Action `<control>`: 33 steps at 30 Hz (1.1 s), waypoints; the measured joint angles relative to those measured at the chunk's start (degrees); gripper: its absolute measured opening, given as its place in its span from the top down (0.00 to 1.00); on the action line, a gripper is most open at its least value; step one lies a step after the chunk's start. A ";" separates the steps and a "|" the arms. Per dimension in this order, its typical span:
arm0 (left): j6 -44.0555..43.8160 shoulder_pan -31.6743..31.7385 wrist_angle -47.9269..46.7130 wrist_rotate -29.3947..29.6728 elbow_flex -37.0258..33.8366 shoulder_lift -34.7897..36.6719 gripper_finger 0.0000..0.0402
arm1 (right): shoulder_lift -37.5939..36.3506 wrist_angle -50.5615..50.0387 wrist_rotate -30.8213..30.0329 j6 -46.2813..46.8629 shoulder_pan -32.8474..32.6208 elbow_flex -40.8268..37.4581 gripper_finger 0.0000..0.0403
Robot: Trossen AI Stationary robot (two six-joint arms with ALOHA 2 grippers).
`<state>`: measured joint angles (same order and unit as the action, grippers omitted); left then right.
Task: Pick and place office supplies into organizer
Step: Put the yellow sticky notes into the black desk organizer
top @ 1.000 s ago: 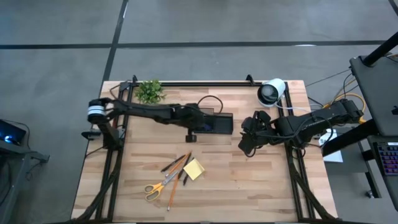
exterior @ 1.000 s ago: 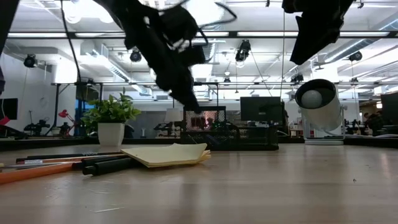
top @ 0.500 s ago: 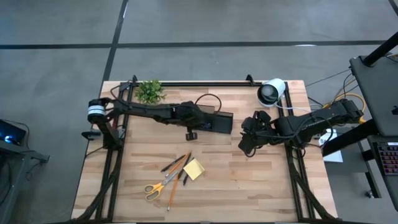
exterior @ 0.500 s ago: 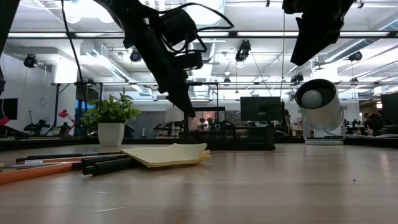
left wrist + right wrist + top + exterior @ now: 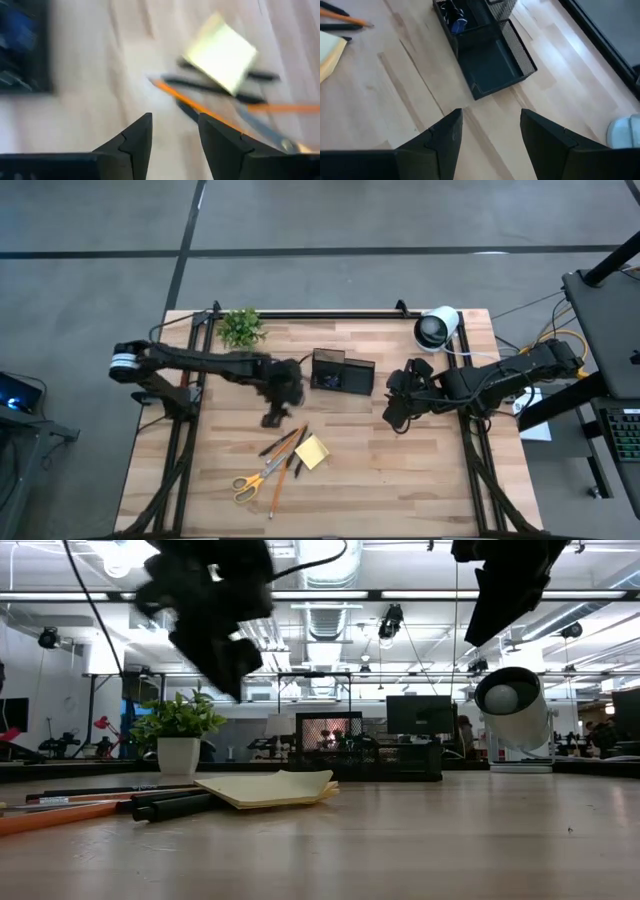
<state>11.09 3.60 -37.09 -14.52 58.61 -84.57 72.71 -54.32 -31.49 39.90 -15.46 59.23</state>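
The black mesh organizer (image 5: 342, 372) stands at the table's far middle, with dark bits and a blue one (image 5: 457, 22) in one compartment. The supplies lie toward the near side: a yellow sticky-note pad (image 5: 312, 451), yellow-handled scissors (image 5: 254, 480), orange pencils (image 5: 200, 107) and dark pens (image 5: 170, 805). My left gripper (image 5: 272, 418) hangs open and empty above the table between the organizer and this pile; in its wrist view (image 5: 175, 135) the pad (image 5: 220, 52) lies ahead. My right gripper (image 5: 397, 416) hovers open and empty to the right of the organizer (image 5: 485, 50).
A small green plant (image 5: 240, 327) in a white pot stands at the far left. A big white-and-black lamp (image 5: 437, 328) stands at the far right. Bare wood lies along the near edge to the right of the pile.
My left gripper has swung from beside the organizer toward the table's left and near edges, ending closer to the pile of supplies; the arm's base has turned with it. The supplies and my right gripper have kept still.
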 joint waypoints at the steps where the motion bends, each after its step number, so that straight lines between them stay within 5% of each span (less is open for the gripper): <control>1: -1.20 -0.88 0.01 0.03 -1.93 0.96 0.64 | 0.15 1.23 -0.06 -0.69 0.12 -0.08 0.54; 7: -19.65 -8.40 0.86 4.77 -10.09 4.80 0.64 | 1.19 3.80 -0.01 -1.00 0.57 -0.50 0.54; 15: -39.05 -20.10 0.42 12.35 -11.26 8.17 0.64 | 3.85 4.44 0.06 -1.57 0.82 -0.64 0.54; 26: -60.24 -29.89 3.37 15.80 -11.78 2.37 0.64 | 10.37 20.29 8.86 -13.74 6.01 -0.62 0.54; 33: -69.96 -32.79 3.70 18.18 -11.73 -1.32 0.64 | 16.25 29.34 27.50 -16.33 9.42 -0.64 0.54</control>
<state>-58.87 -29.19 -33.40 3.65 46.88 -85.89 88.95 -24.99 -3.99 23.57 -6.05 58.59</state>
